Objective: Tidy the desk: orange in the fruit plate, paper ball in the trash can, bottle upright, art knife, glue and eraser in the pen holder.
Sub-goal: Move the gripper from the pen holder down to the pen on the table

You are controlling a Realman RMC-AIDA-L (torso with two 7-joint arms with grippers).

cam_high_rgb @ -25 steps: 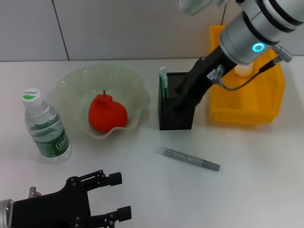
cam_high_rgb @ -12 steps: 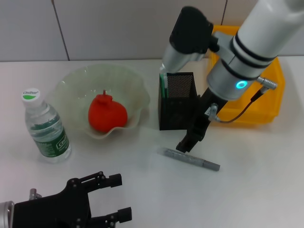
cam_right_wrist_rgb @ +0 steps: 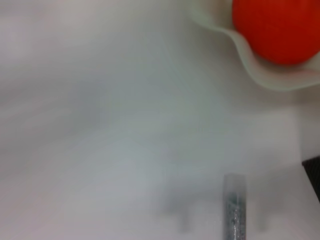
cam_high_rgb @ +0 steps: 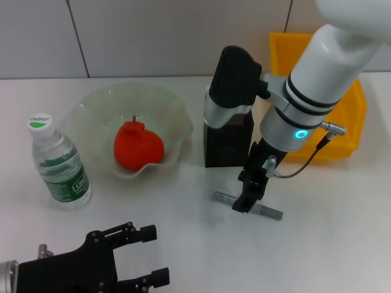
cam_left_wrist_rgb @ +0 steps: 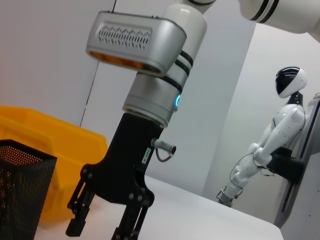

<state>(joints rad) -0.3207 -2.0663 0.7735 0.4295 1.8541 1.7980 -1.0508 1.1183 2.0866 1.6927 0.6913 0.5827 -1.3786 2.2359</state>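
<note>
White desk (cam_high_rgb: 183, 232), orange (cam_high_rgb: 138, 145) in fruit plate (cam_high_rgb: 98, 110), bottle (cam_high_rgb: 60, 163) upright

glue (cam_high_rgb: 269, 211) middle hidden by right gripper (cam_high_rgb: 247, 196), pen holder (cam_high_rgb: 217, 149) partly hidden

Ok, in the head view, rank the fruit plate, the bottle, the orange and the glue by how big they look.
1. Fruit plate
2. Bottle
3. Orange
4. Glue, partly hidden by the right gripper, so unsure.
</note>
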